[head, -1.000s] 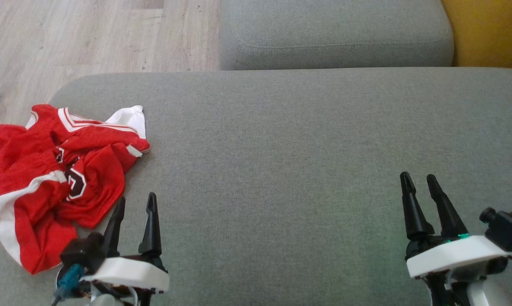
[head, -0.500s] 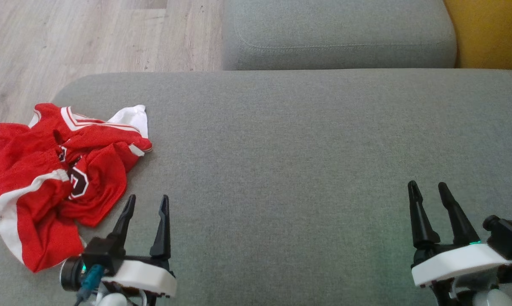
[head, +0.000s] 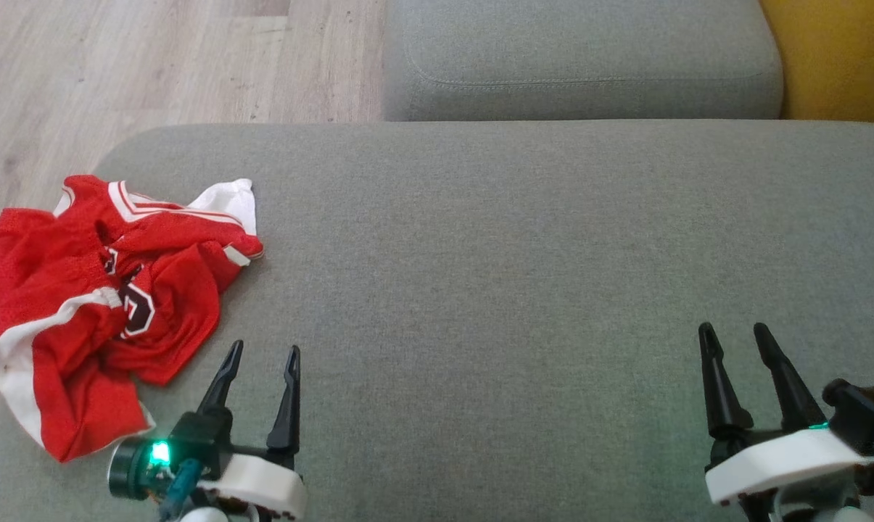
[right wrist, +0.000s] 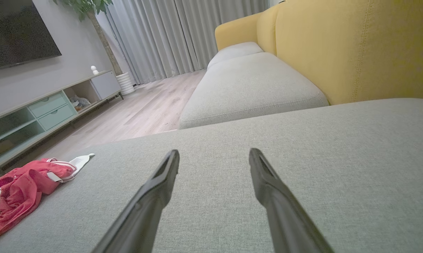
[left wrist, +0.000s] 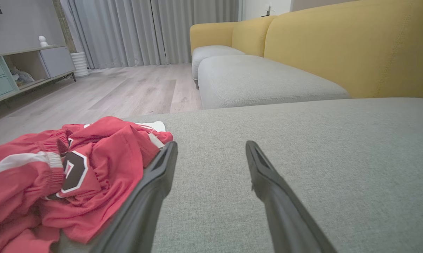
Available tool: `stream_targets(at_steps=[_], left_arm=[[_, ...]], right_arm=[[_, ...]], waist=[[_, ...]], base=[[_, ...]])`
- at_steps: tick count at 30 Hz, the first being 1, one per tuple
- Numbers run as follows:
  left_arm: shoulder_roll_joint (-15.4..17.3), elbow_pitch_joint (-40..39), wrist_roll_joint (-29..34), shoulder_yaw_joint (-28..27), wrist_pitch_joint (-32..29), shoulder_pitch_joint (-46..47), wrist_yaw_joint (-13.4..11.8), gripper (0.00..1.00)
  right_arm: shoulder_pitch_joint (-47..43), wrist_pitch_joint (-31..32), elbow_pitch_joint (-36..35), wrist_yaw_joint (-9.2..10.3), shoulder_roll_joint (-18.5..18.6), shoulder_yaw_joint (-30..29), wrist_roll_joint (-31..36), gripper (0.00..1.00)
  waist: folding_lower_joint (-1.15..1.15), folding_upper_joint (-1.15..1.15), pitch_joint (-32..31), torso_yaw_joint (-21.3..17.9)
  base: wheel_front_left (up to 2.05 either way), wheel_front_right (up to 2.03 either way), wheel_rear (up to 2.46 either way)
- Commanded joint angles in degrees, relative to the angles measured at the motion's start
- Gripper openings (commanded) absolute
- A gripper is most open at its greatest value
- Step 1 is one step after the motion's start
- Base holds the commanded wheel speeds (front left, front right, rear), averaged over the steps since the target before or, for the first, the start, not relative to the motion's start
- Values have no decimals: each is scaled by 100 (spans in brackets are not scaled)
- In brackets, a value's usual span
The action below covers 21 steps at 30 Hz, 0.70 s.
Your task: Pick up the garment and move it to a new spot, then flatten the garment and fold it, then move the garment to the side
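1. The garment [head: 110, 304], red with white bands and a dark emblem, lies crumpled on the grey cushion [head: 524, 254], just ahead of the left gripper [head: 265, 346] and to its left.
2. In the left wrist view the garment [left wrist: 92, 165] sits close beside the left finger of the left gripper [left wrist: 211, 144]; whether they touch cannot be told.
3. The left gripper is released, fingers spread, with bare cushion between them.
4. The right gripper [head: 732, 328] is well apart to the right, also released and empty.
5. In the right wrist view the garment [right wrist: 25, 189] lies far left of the right gripper [right wrist: 214, 151].
6. Beyond both grippers are a second grey cushion [head: 582, 58], a wooden floor [head: 154, 65] and a yellow sofa back [head: 835, 58].
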State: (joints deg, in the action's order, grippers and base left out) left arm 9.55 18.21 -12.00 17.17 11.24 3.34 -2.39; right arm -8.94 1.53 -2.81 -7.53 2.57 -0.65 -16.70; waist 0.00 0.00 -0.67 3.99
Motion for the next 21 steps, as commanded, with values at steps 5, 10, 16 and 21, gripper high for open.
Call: stream_targets(at_steps=[5, 10, 16, 21], left_arm=[[73, -123, 310, -108, 105, 309, -96, 100], [65, -97, 276, -127, 105, 296, -131, 100], [52, -82, 200, -139, 89, 291, -169, 100], [55, -77, 177, -133, 86, 298, -195, 100]], right_arm=[[82, -59, -292, 4, 32, 101, 270, 100], [76, -70, -272, 4, 32, 96, 257, 100], [84, -54, -226, 4, 32, 83, 201, 100], [96, -46, -211, 4, 32, 87, 206, 100]], waist=[[0, 0, 17, 8], [0, 0, 33, -6], [0, 0, 47, -16], [0, 0, 59, -22]], base=[[0, 0, 0], [0, 0, 0], [0, 0, 0], [0, 0, 0]])
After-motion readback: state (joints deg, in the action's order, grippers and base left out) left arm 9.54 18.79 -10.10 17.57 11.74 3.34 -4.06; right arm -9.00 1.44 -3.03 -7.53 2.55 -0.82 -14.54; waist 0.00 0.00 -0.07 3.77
